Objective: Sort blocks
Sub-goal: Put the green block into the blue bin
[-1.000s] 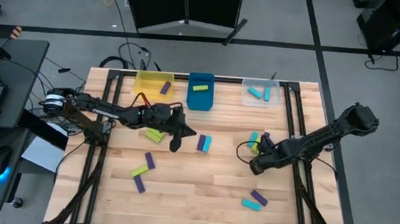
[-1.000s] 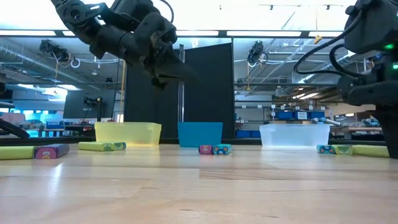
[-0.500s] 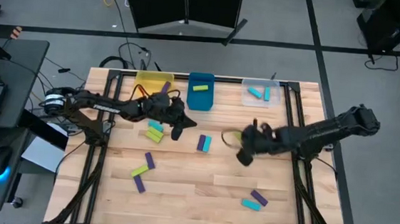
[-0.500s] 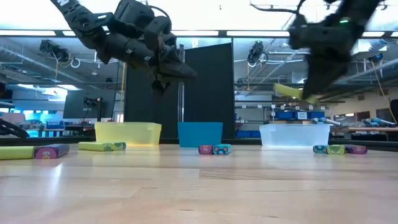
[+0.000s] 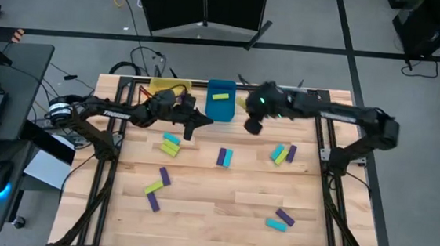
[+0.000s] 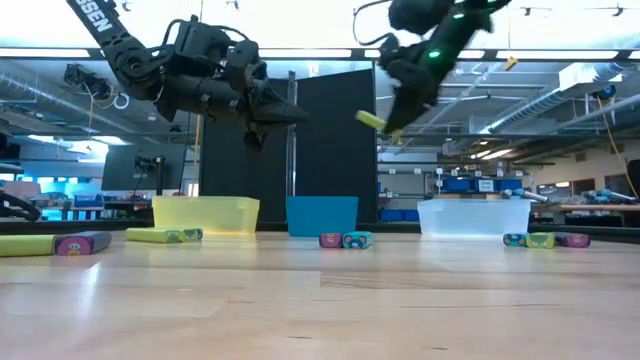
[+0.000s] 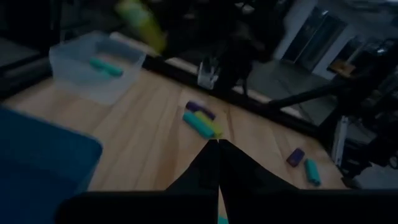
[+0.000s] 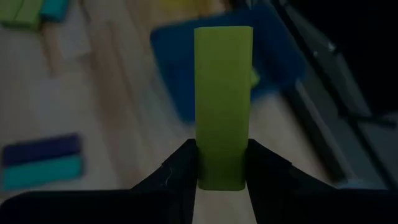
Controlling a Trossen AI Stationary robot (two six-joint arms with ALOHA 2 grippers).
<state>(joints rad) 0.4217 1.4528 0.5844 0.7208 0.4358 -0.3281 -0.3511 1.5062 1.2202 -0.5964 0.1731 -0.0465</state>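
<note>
The right gripper point(image 8: 221, 168) has its two fingers point(image 8: 180, 171) pressed on the lower end of a lime-green block point(image 8: 224, 102), about half-parted with the block filling the gap. The block's long axis runs straight out from the fingers, so most of its length stands proud of the tips, pointing ahead of the wrist.

Beyond that free end lies the blue bin point(image 8: 273, 59), and the block's tip overlaps the bin's mouth in the wrist camera. From above, the right gripper point(image 5: 254, 114) hangs high over the far edge of the table, just beside the blue bin point(image 5: 219, 111) on its right-hand side, between it and the clear bin point(image 5: 287, 103). One lime block point(image 5: 220, 96) already lies in the blue bin, which suggests that is where lime goes. From table height the held block point(image 6: 372, 121) is well above the bin rims and tilted.

So the move likely turns on a short shift toward the blue bin, then a release with the block's far end over the opening; let go too soon and it could strike the rim and tumble out.

The left gripper point(image 5: 194, 125) is shut and empty, hovering near the yellow bin point(image 5: 164, 87). Loose blocks remain on the wood, among them a group of one cyan and two lime just below it and a purple and cyan pair point(image 5: 224, 156) mid-table, both nearer the left arm.
</note>
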